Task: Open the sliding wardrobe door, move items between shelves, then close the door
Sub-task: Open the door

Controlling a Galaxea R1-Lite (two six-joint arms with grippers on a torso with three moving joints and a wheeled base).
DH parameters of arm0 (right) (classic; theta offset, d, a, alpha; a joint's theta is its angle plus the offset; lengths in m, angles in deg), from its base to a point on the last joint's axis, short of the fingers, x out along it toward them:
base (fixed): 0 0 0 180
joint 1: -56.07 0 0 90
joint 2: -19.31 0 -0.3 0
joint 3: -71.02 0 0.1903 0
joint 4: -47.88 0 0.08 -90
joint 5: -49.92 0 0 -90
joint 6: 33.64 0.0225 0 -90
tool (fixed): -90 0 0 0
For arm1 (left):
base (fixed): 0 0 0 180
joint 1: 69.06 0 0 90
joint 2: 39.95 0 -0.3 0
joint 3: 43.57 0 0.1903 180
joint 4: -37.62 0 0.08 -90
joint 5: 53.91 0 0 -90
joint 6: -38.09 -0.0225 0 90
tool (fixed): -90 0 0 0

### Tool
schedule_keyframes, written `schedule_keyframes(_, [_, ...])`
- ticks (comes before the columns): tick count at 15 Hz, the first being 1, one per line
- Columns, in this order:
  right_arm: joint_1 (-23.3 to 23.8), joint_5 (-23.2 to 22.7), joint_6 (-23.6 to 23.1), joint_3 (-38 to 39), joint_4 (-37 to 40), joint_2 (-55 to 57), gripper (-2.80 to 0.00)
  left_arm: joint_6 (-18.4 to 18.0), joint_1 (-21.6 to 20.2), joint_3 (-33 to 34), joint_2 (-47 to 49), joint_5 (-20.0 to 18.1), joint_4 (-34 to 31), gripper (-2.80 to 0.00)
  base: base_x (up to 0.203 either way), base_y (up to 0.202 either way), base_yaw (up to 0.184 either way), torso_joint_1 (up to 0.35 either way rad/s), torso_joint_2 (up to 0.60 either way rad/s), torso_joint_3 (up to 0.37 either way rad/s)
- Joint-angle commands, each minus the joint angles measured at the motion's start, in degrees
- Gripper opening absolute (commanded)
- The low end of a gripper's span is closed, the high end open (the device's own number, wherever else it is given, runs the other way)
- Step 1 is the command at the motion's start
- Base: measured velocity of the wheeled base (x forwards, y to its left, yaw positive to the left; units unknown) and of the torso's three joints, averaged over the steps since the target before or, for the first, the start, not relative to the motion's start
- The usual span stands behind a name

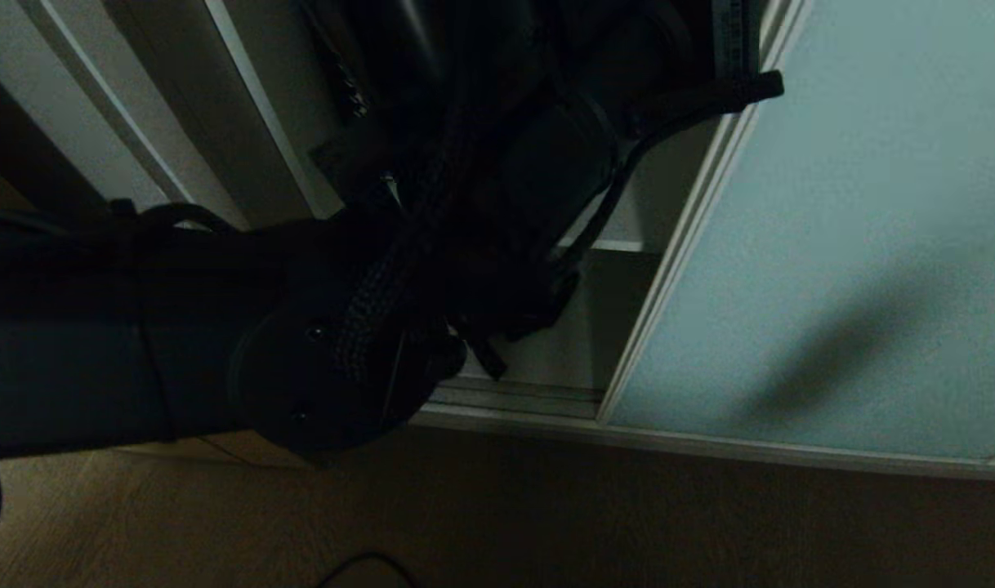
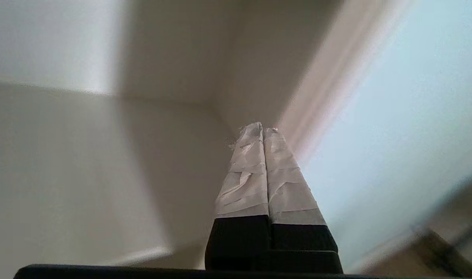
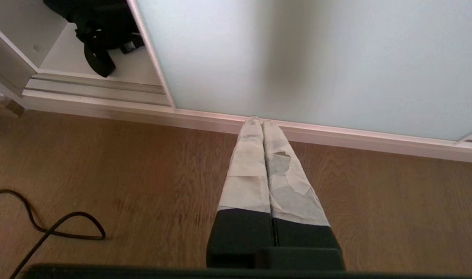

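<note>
Your sliding door (image 3: 317, 58) stands open; black straps (image 3: 98, 35) lie on the bottom shelf (image 3: 139, 69). Left gripper (image 2: 263, 130) and right gripper (image 3: 258, 121): jaws clenched, empty. Moving and closing remain.

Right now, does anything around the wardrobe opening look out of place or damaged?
One black item sits slumped on the bottom shelf, a strap drooping toward its front edge. A loose black cable lies on the floor. No damage visible.

Readable text: none showing. No labels, brands, numbers or signs are legible on any surface in the head view or either wrist view.
</note>
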Motion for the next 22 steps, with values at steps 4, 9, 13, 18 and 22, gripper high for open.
schedule_keyframes(4, [0.0, 0.0, 0.0, 0.0, 0.0, 0.0, -2.80, -3.3, -10.4, 0.4, -10.3, 2.1, -0.5, -2.80, 0.000, 0.000, 0.000, 0.000, 0.00, 0.000])
schedule_keyframes(9, [0.0, 0.0, 0.0, 0.0, 0.0, 0.0, -2.80, -12.6, -19.5, 6.3, -25.9, 4.6, -3.9, -2.80, 0.000, 0.000, 0.000, 0.000, 0.00, 0.000])
schedule_keyframes(13, [0.0, 0.0, 0.0, 0.0, 0.0, 0.0, -2.80, -17.5, -24.9, 25.1, -40.9, 9.8, -5.9, -2.80, 0.000, 0.000, 0.000, 0.000, 0.00, 0.000])
schedule_keyframes(18, [0.0, 0.0, 0.0, 0.0, 0.0, 0.0, -2.80, -18.5, -37.8, 46.0, -62.6, 10.6, -7.0, -2.80, 0.000, 0.000, 0.000, 0.000, 0.00, 0.000])
schedule_keyframes(22, [0.0, 0.0, 0.0, 0.0, 0.0, 0.0, -2.80, -17.6, -44.8, 64.4, -80.4, 14.8, -12.8, -2.80, 0.000, 0.000, 0.000, 0.000, 0.00, 0.000])
